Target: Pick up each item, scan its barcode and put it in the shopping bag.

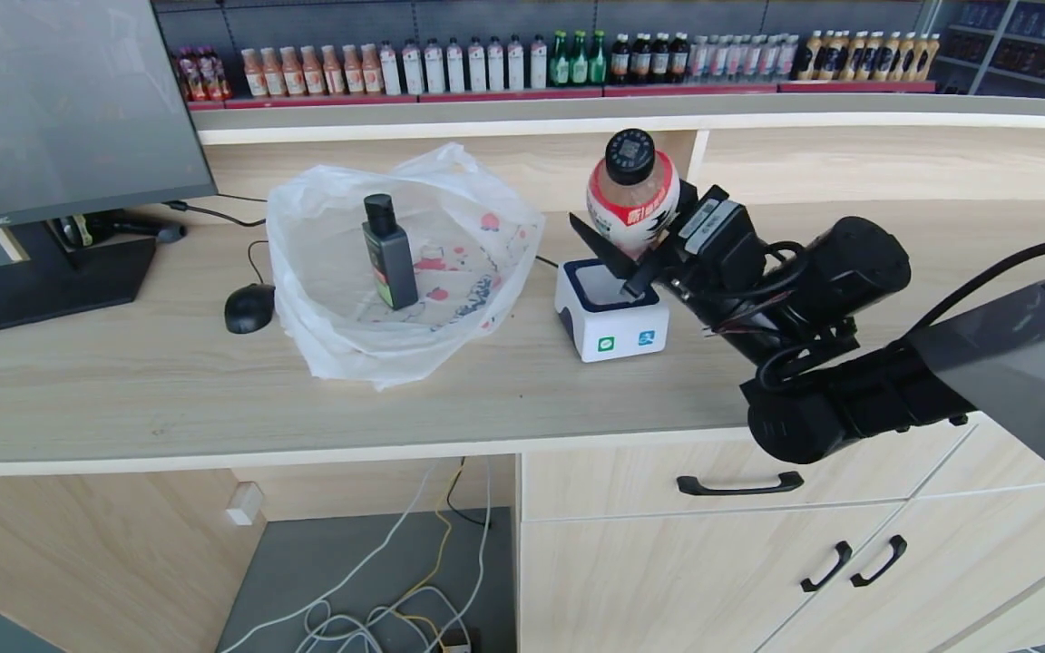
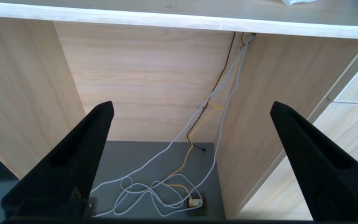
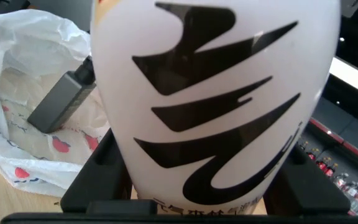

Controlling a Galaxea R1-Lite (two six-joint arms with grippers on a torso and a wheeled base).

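Observation:
My right gripper [image 1: 636,258] is shut on a drink bottle [image 1: 633,195] with a black cap and a white and red label, held above the white barcode scanner [image 1: 611,322] on the counter. From the right wrist, the bottle [image 3: 216,106] looms close, its white label marked with black strokes. The white shopping bag [image 1: 395,272] lies open to the left of the scanner, with a dark grey bottle [image 1: 388,254] standing inside it; the wrist camera catches that grey bottle [image 3: 61,93] in the bag [image 3: 17,74] too. My left gripper [image 2: 191,168] is open in front of the counter, facing the space under it with cables on the floor.
A monitor [image 1: 60,109] on its stand fills the counter's left end, with a black mouse [image 1: 250,308] beside the bag. Shelves of bottles [image 1: 532,59] line the back wall. Drawers with black handles [image 1: 740,485] sit under the counter at the right.

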